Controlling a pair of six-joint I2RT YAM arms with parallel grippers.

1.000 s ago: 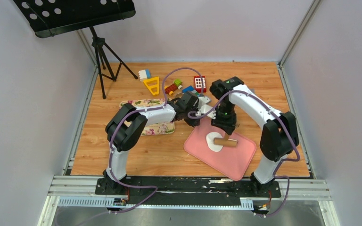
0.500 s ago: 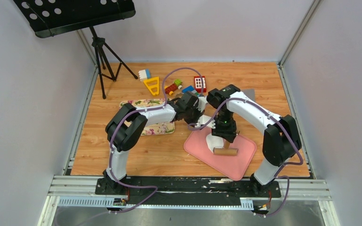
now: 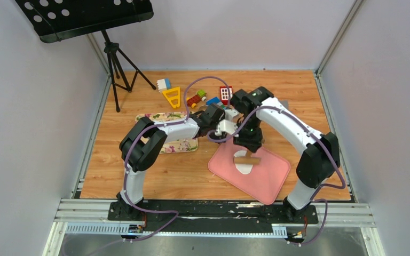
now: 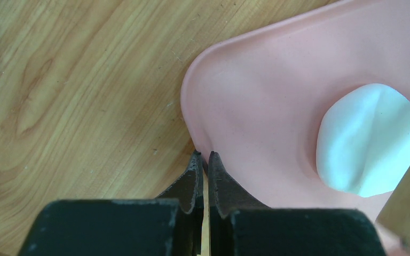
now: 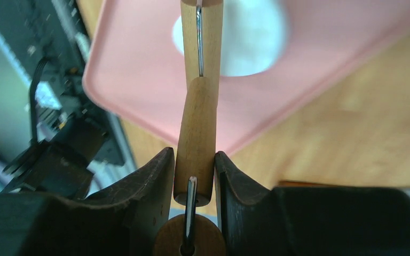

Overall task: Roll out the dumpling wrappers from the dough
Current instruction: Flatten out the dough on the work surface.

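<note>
Mat (image 3: 269, 178): plain pink. Dough (image 4: 365, 141): matte white, right of frame in left wrist view. Roller (image 5: 197, 133): pale tan wood w/ silver rod. Table (image 3: 139, 173): orange-brown woodgrain. Board (image 3: 180, 145): cream w/ floral print. Yellow block (image 3: 172, 97), red block (image 3: 226, 94) top center. Cables (image 3: 130, 146): purple. Stand (image 3: 80, 16): black, perforated, upper left.

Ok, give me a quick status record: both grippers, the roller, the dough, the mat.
left gripper: shut, tips at the edge of the pink mat; pinch on it unconfirmed
right gripper: shut on the wooden roller, by its handle
dough: one flattened, uneven white patch on the mat; roller across it in the top view
wrappers: no cut discs in view
</note>
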